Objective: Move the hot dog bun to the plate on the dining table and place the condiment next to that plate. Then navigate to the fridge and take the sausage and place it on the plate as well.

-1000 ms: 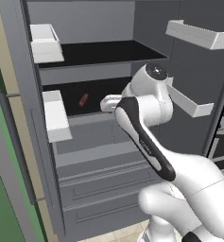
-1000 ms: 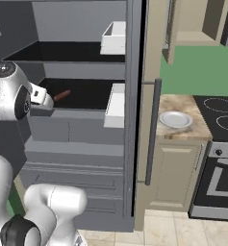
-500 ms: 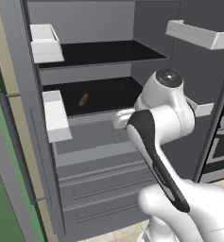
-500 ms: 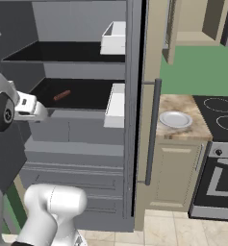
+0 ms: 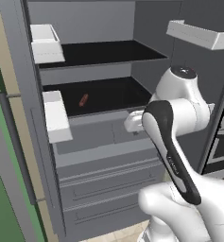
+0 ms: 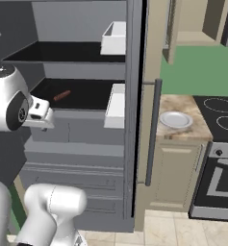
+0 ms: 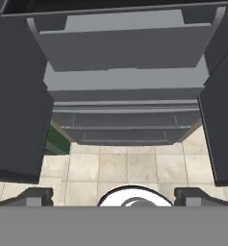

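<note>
Gripper [image 7: 113, 194] spread wide, empty, pointing down at the fridge [image 5: 108, 156] drawers and the tiled floor [image 7: 130, 168]. Sausage [image 5: 83, 99] lies well behind and above it, on the lower black shelf [image 5: 108, 94], untouched. Short, reddish-brown, lying at a slant, alone on the shelf.

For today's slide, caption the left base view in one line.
Open fridge with the sausage on its lower shelf, the arm's open gripper below shelf level.
</note>
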You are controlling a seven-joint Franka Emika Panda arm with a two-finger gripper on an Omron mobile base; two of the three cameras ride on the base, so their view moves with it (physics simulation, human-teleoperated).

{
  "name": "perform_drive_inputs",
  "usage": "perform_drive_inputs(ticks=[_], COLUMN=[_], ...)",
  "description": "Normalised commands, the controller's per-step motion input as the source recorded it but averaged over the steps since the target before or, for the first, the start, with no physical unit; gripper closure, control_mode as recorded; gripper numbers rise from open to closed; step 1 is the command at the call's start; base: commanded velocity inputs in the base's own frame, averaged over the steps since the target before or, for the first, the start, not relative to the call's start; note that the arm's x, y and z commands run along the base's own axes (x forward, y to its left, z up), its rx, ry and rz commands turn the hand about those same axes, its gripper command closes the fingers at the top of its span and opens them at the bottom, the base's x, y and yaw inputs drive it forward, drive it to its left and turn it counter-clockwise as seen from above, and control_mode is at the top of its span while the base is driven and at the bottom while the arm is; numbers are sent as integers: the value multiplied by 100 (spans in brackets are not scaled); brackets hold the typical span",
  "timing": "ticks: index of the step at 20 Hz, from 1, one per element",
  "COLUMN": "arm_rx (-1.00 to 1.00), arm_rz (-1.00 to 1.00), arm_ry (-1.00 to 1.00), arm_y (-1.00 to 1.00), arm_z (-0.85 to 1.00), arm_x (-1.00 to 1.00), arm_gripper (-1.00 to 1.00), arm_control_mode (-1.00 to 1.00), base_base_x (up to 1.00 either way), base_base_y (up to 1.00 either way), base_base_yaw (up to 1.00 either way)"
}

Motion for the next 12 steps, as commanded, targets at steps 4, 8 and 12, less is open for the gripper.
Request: perform_drive_inputs(ticks=[4, 8, 12], arm_rx=[0, 0, 0], arm_rz=[0, 0, 0], arm_ry=[0, 0, 0], arm_y=[0, 0, 0], arm_z=[0, 0, 0], arm_x=[0, 0, 0], arm_gripper=[-100, -100, -100], arm_control_mode=[100, 100, 100], base_base_x=[46, 52, 54], base_base_y=[52, 43, 31], base_base_yaw=[-8, -16, -17])
